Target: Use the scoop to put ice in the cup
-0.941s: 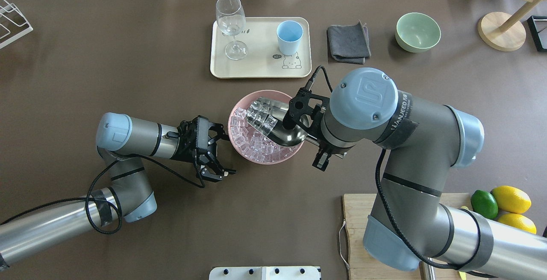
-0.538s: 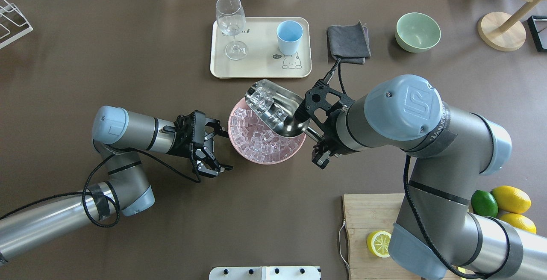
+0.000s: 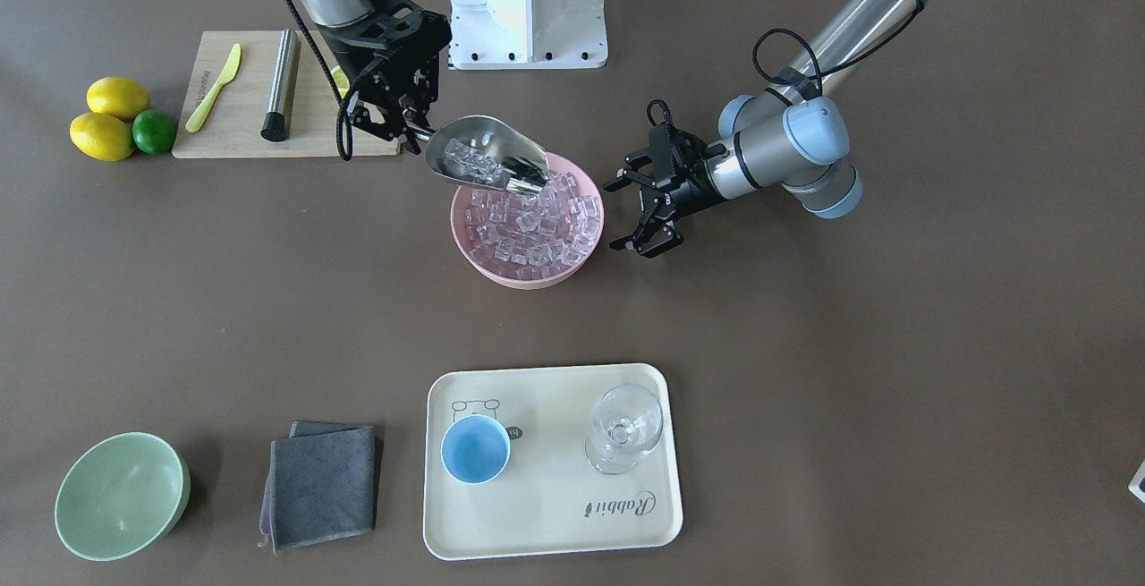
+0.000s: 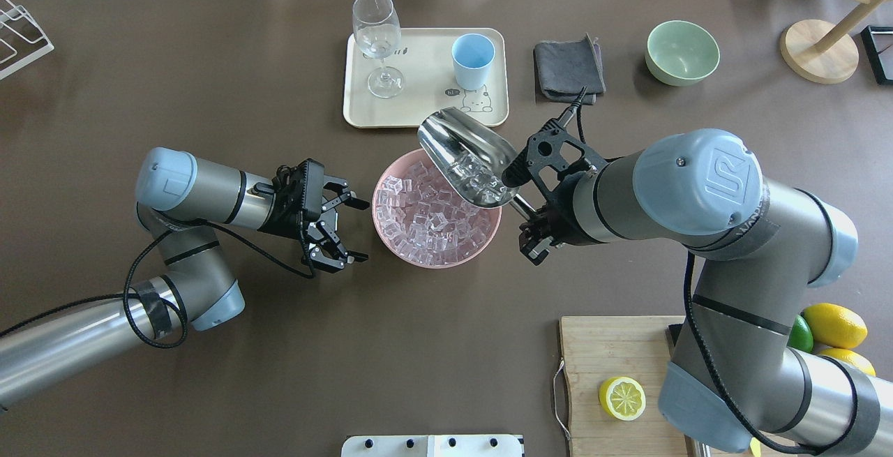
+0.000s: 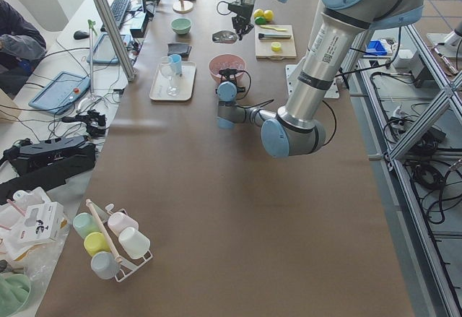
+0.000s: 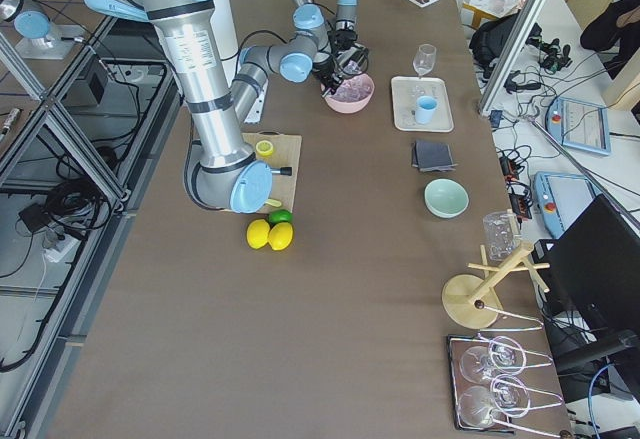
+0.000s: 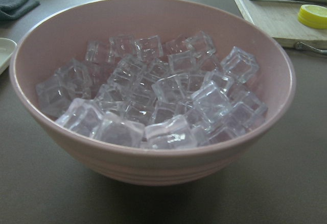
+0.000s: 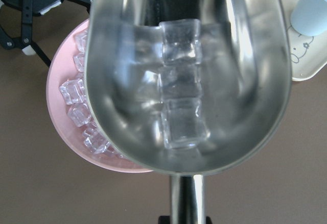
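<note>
My right gripper (image 4: 524, 214) is shut on the handle of the steel scoop (image 4: 466, 158). It holds the scoop in the air over the far right rim of the pink bowl (image 4: 391, 242), mouth towards the tray. Several ice cubes (image 8: 180, 89) lie in the scoop's trough (image 8: 245, 81). More ice (image 4: 429, 220) fills the bowl, seen close in the left wrist view (image 7: 153, 96). The light-blue cup (image 4: 472, 61) stands upright and empty on the cream tray (image 4: 363, 111), apart from the scoop. My left gripper (image 4: 351, 229) is open and empty, just left of the bowl.
A clear wine glass (image 4: 377, 31) stands on the tray's left side. A grey cloth (image 4: 568, 70) and a pale green bowl (image 4: 681, 52) lie right of the tray. A cutting board (image 4: 593, 359) with a lemon half (image 4: 622, 398) is near right, lemons (image 4: 834, 324) beside it.
My right gripper has lifted the scoop with ice a little higher and turned it over the bowl's rim. My left gripper has drawn back a little from the bowl, still open.
</note>
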Controlling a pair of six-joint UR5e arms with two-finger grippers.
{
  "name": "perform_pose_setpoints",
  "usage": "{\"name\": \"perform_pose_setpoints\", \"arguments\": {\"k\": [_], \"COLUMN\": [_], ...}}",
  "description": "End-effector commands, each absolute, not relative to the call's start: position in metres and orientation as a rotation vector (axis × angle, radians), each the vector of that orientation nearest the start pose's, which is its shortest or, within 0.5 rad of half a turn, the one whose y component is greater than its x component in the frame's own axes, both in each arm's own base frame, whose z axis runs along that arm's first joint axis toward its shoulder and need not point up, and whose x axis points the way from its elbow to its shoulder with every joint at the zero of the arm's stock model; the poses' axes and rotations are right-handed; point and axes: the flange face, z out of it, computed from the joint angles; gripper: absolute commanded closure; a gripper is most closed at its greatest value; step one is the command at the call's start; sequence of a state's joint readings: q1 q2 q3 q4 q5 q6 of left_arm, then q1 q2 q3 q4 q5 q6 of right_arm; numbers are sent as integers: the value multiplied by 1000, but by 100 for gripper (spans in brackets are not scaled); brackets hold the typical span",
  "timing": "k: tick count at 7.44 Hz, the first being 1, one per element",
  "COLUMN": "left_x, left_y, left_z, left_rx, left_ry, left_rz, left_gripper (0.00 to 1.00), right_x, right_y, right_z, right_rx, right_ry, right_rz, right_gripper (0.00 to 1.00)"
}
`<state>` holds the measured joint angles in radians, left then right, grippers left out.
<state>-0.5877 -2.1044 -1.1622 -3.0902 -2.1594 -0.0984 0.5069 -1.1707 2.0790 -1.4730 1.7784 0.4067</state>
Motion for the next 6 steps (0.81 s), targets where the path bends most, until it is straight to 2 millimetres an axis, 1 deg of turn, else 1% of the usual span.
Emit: {"name": "perform_pose_setpoints", "arguments": {"k": [1, 2, 3, 4, 5, 6], "left_x": [500, 497, 492, 483, 473, 461], "left_y": [-461, -461, -467, -477, -486, -495], "left_z": [374, 375, 377, 377, 379, 376], "left_rx": [1205, 1201, 1180, 1179, 1137, 1118], "left_ry": [1282, 1288, 1282, 1272, 1275, 1267], "left_rz": [1146, 1153, 1156, 1145, 1157, 1153], "left_gripper": [2, 2, 2, 2, 2, 2], "right_x": [-406, -401, -392, -385, -382, -391], "right_y": [-380, -393, -412, -435, -461, -486], "right_z": [233, 234, 232, 228, 230, 230], "right_rx": [493, 419, 334, 250, 179, 119], "right_ry": [-793, -776, -771, -760, -742, -727], "right_rz": [-680, -664, -645, -617, -632, -669], "right_gripper": [100, 100, 100, 100, 100, 100]}}
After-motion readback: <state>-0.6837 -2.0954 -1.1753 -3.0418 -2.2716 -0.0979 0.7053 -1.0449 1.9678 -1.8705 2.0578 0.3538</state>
